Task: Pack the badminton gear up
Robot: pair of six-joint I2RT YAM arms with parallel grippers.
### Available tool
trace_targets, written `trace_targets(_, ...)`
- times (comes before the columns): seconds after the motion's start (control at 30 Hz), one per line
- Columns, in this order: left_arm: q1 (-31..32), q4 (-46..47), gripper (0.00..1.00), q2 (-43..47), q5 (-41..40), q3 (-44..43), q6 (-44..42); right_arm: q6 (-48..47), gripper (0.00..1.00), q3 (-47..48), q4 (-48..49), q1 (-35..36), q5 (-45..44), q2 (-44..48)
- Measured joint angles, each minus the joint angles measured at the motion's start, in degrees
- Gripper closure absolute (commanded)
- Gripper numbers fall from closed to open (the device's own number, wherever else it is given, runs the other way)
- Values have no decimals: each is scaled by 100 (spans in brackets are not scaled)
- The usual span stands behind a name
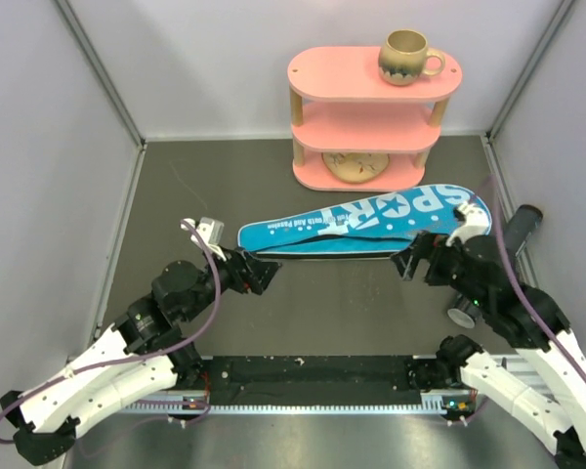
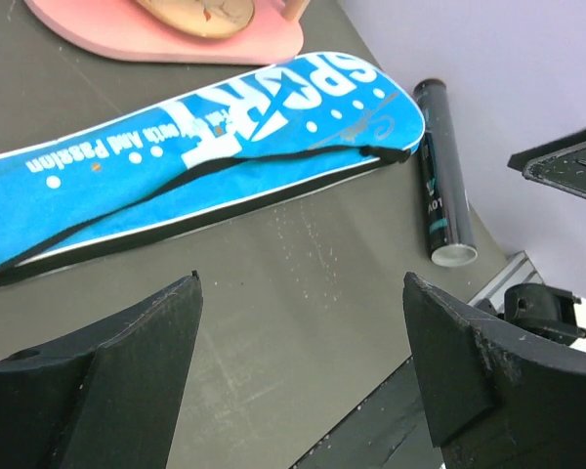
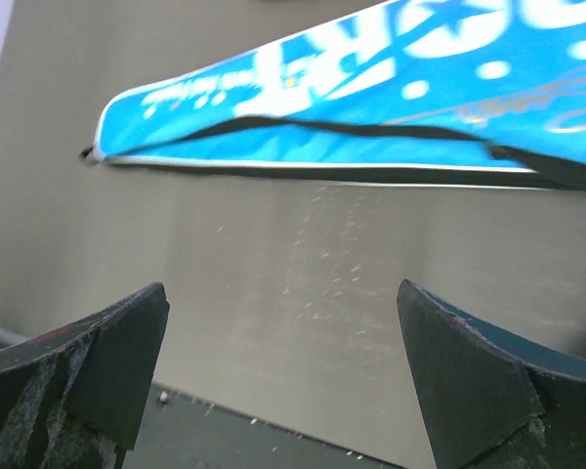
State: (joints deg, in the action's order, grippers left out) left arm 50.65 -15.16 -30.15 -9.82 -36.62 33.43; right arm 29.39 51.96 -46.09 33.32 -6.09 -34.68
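Both tools stood wide open, gripping nothing — the left tool [image 1: 264, 274] [image 2: 301, 283] near the narrow end of the cover [image 1: 371, 223] [image 2: 176, 166] [image 3: 352, 107], the right tool [image 1: 407, 262] [image 3: 281, 289] near its broad end. The cover lay flat on the bench [image 1: 313, 303], just in front of the shelf [image 1: 371, 73] with a mug [image 1: 407, 56] on top. The tube [image 1: 524, 223] [image 2: 439, 176] lay just beside the cover's broad end

This looks like a robotics lab test cell, not a home. A dark table [image 1: 322, 313] is boxed in by plain pale walls [image 1: 39, 147] with metal corner posts [image 1: 103, 73]. A left arm [image 1: 107, 381] and a right arm [image 1: 527, 386] are bolted to a rail [image 1: 313, 374] at the near edge, with a cable [image 1: 218, 288] looping off each. A pink shelf [image 1: 371, 122] and a blue racket cover [image 1: 361, 225] sit there, seemingly as props.
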Motion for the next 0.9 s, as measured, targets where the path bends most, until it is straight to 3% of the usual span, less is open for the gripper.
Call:
trace_targets(0.1, 0, 149, 13, -31, -7, -52, -17, 275, 1, -22, -223, -48, -844, 402)
trace_targets(0.23, -4, 278, 13, -160, 55, -111, -4, 608, 1, -35, -437, -557, -1344, -205)
trace_targets(0.33, -4, 313, 13, -234, 179, -111, 52, 682, 2, -229, -160, -1198, -1353, -1064)
trace_targets(0.53, -7, 319, 14, -236, 396, -109, 118, 289, 11, -564, 1036, -3112, -446, -2868)
trace_targets(0.7, -7, 326, 14, -55, 442, -15, 140, 61, 14, -501, 1882, -3158, 24, -4218)
trace_targets(0.9, -7, 299, 14, 90, 426, 39, 136, 212, 15, -846, 2116, -2876, 221, -4437)
